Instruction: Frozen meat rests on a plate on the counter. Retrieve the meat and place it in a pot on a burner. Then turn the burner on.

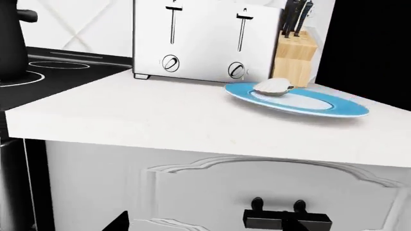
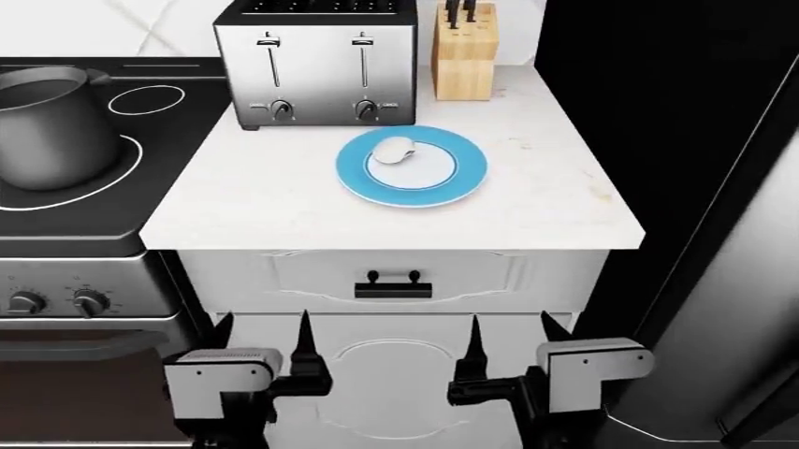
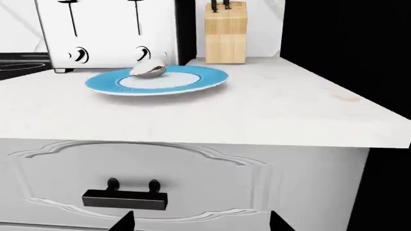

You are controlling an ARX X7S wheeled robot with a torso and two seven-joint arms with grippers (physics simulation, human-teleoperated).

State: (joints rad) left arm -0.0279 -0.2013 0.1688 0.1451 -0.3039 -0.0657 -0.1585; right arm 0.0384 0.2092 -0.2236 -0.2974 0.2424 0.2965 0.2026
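Note:
The frozen meat, a small pale lump, lies on the blue-rimmed plate on the white counter. The dark grey pot stands on the large burner ring of the black cooktop, left of the counter. Both grippers hang low in front of the cabinet, below the counter edge. The left gripper and the right gripper are open with nothing between their fingers. The left wrist view shows the meat, plate and pot. In the right wrist view the meat sits on the plate.
A chrome toaster and a wooden knife block stand behind the plate. A drawer with a black handle sits under the counter. Stove knobs are on the front panel at left. A tall black fridge flanks the right.

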